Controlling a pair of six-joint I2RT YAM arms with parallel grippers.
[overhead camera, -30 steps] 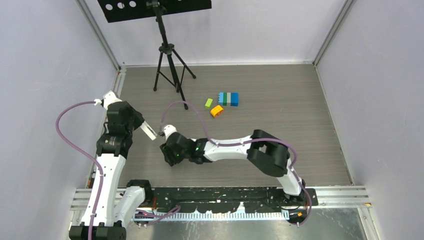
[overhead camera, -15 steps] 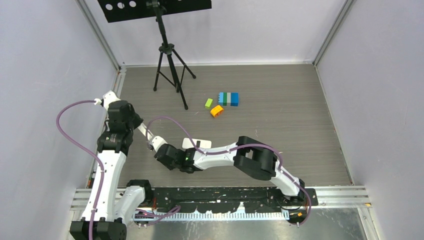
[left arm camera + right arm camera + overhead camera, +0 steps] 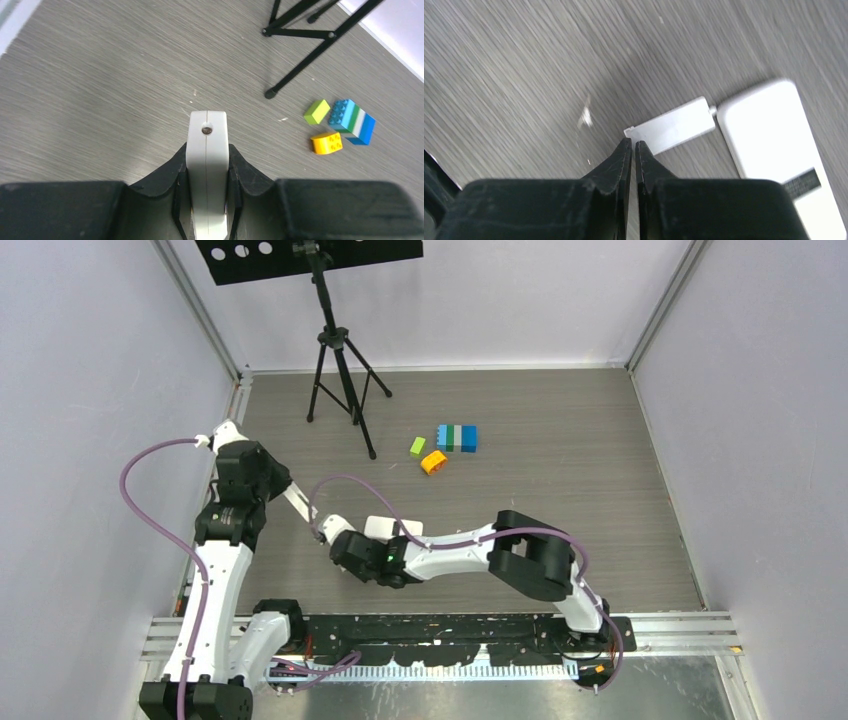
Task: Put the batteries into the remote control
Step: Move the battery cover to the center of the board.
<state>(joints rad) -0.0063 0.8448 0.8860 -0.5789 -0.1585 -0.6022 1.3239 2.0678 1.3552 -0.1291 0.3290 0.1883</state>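
The right arm has pulled back from the left arm toward the counter's near edge, uncovering a second remote [image 3: 392, 528] lying flat on the counter, and its claw has drawn in from a wider spread. The right claw [image 3: 633, 150] is now clenched to a bare slit with nothing visible between the fingers. It hangs low over the end of a white battery, which lies end to end with the second remote.

The left claw [image 3: 207, 170] is grasping the white remote [image 3: 206, 140] on edge, nose pointing away, raised over the left side of the counter. This likely keeps it steady and reachable for the other arm.

Any other batteries show in no view, so I cannot tell where they are. The toy blocks [image 3: 350, 120] sit well apart, toward the far edge.
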